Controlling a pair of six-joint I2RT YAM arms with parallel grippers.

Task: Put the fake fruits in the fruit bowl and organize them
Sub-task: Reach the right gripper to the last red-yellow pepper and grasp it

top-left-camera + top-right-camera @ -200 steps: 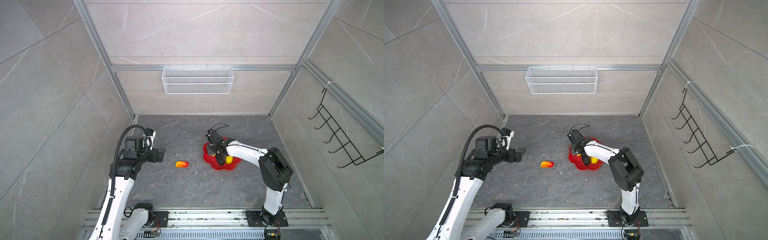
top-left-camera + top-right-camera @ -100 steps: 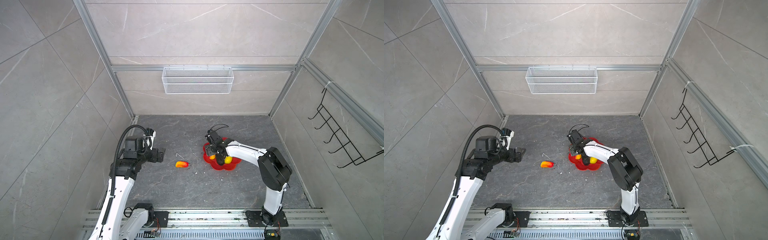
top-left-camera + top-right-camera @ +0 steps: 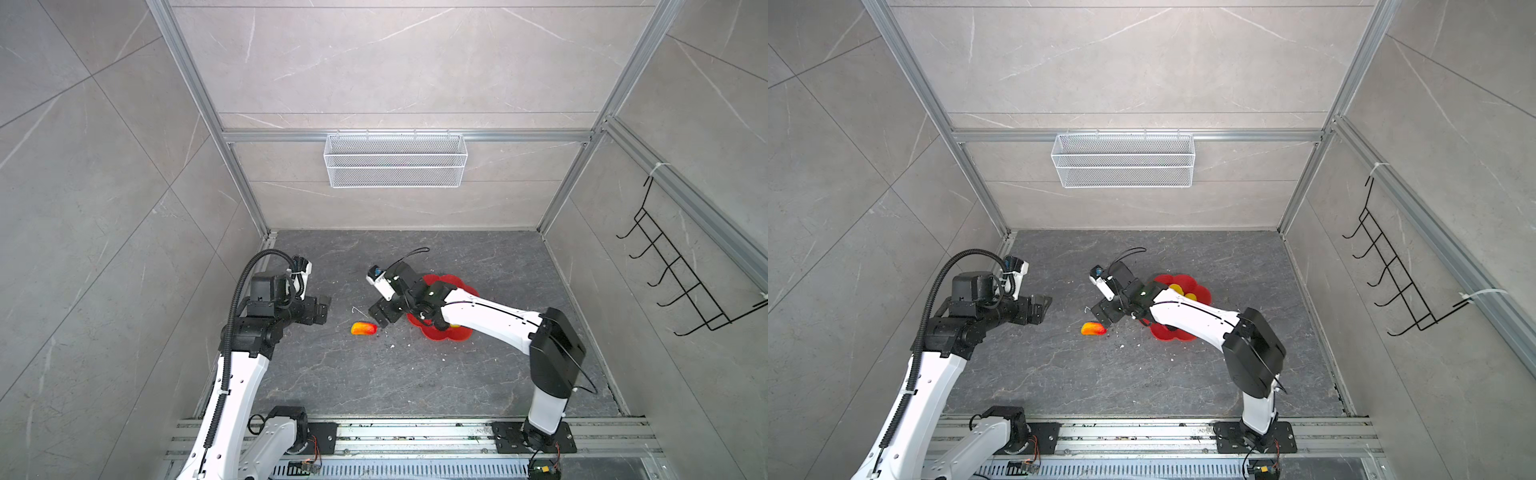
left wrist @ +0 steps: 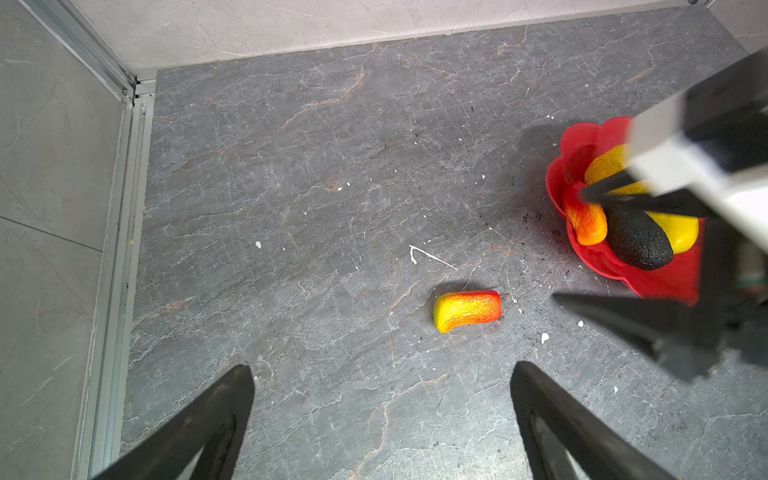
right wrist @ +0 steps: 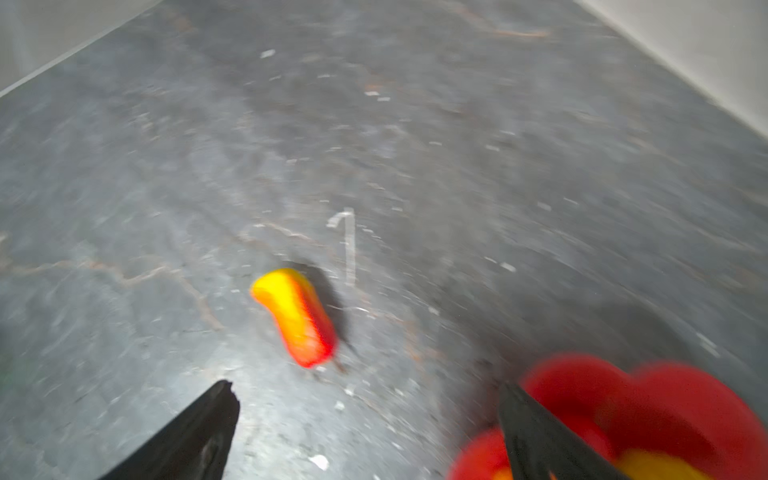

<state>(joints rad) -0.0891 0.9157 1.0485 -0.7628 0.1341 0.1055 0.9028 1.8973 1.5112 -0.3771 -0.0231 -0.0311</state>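
Both gaping empty, left pincer (image 4: 382, 368) and right pincer (image 5: 365, 385) flank one fruit (image 3: 364, 328) on open floor (image 3: 374, 374) beside the bowl (image 3: 455, 280).

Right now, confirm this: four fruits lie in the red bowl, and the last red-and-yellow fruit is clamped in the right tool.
Not clamped. The red-and-yellow fruit lies loose on the grey table beside the red bowl; the right tool is open and empty, as the right wrist view shows. The rest stands.
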